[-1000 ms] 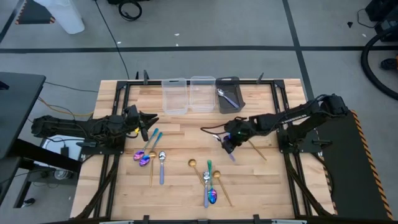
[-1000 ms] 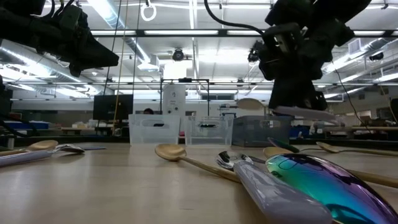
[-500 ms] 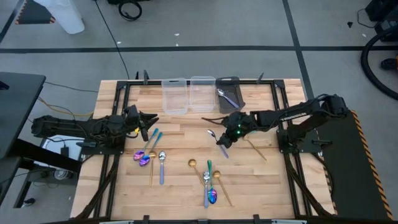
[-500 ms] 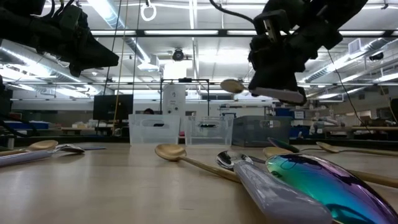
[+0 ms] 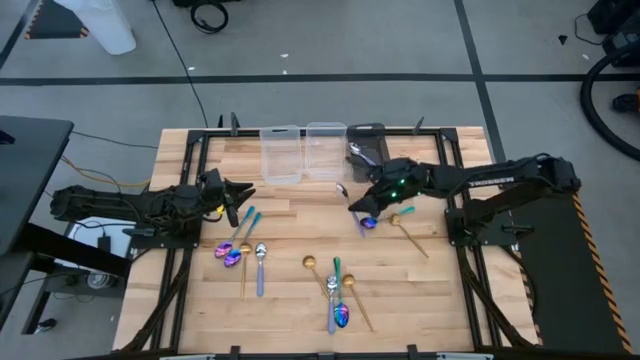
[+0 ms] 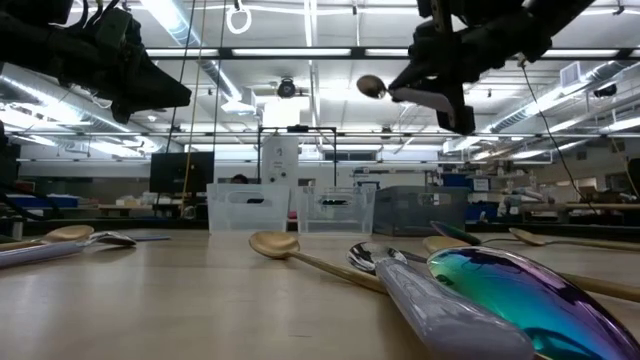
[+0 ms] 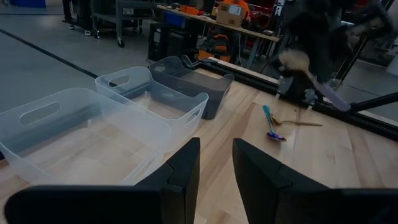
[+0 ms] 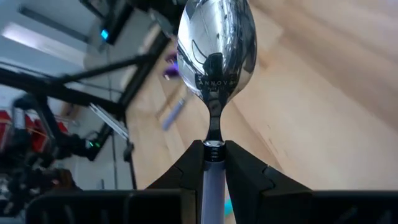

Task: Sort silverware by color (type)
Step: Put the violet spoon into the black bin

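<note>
Right gripper (image 5: 368,197) has carried silver spoon (image 8: 216,46) higher — nearer grey bin (image 5: 368,152).

The worktop (image 5: 290,290) is made of light wood planks with a dark frame around it. Three bins stand in a row at the far edge: two clear bins (image 5: 281,153) (image 5: 325,150) and, just beside them, a dark grey bin (image 5: 368,150). Near the left edge lie a few spoons (image 5: 240,250), shiny purple-blue, gold and silver, with teal handles (image 5: 247,219) close by. Near the front edge, in the middle, more spoons (image 5: 338,295) lie in a small heap, touching. Toward the right side lies a gold spoon (image 5: 410,231) and a small purple one (image 5: 368,222) just beside it.
</note>
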### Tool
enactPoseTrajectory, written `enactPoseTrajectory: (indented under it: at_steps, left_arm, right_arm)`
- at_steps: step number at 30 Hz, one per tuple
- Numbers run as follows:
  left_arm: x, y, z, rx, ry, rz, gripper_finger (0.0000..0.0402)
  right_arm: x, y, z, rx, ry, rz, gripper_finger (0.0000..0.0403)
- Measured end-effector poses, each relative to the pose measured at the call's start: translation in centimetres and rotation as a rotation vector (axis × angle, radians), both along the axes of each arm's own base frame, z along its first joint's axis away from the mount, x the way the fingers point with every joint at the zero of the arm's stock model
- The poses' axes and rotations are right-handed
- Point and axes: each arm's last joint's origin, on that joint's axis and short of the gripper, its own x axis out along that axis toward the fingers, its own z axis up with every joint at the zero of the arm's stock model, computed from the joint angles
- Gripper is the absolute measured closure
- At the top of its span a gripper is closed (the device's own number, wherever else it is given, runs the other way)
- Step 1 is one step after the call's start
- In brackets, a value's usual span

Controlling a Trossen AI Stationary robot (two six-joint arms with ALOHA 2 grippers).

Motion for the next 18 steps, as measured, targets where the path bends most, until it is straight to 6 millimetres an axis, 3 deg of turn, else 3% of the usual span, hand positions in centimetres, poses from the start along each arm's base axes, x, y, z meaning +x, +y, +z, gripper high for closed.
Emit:
enactPoseTrajectory:
  at_steps: [12, 18]
  left_arm:
    - [0.0, 0.0, 0.0, -0.002, -0.003, 0.0, 0.0299]
    - [0.0, 0.0, 0.0, -0.002, -0.003, 0.0, 0.0299]
  right_arm:
    - [-1.6, -2.9, 2.0, -0.082, -0.076, -0.098, 0.0343]
    - [-1.6, -4.3, 4.6, -0.168, -0.084, -0.122, 0.0343]
